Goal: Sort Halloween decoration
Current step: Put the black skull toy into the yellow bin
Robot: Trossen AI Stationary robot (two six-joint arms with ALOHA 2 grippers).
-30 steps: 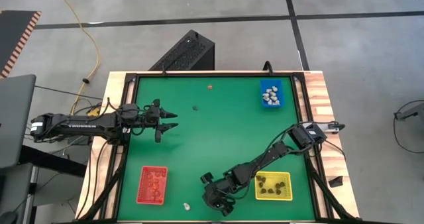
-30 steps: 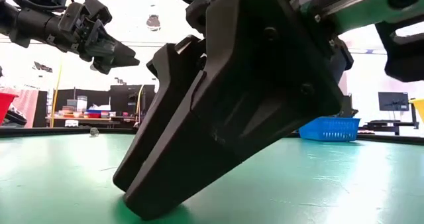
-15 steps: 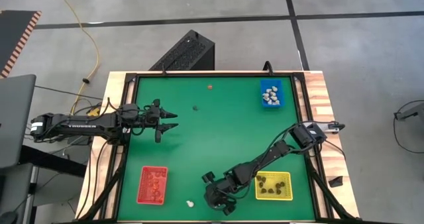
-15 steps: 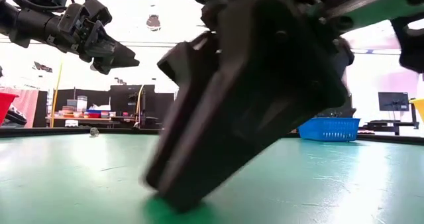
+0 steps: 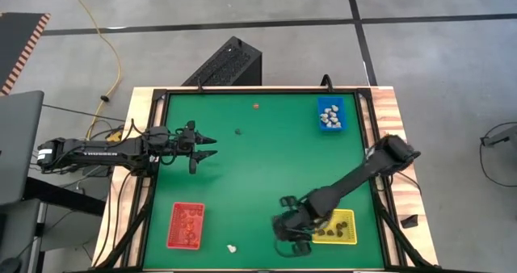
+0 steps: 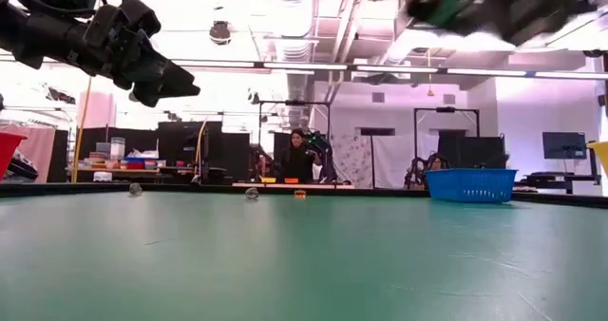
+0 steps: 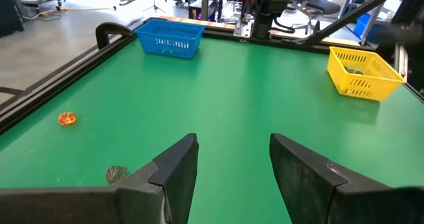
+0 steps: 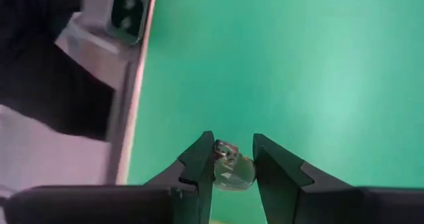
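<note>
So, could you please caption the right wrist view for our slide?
Right gripper pinching a small pale trinket above the green table.

Matt green felt-like table [image 5: 266, 168]

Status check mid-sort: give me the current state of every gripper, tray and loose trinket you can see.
Left gripper: open, empty, hovering over the mat.
Right gripper: shut on a pale trinket.
Blue tray: holds whitish pieces.
Yellow tray: holds dark pieces.
Red tray: holds reddish pieces.
Orange trinket: loose on the mat.
Grey trinket: loose on the mat.
White trinket: loose beside the red tray.
</note>
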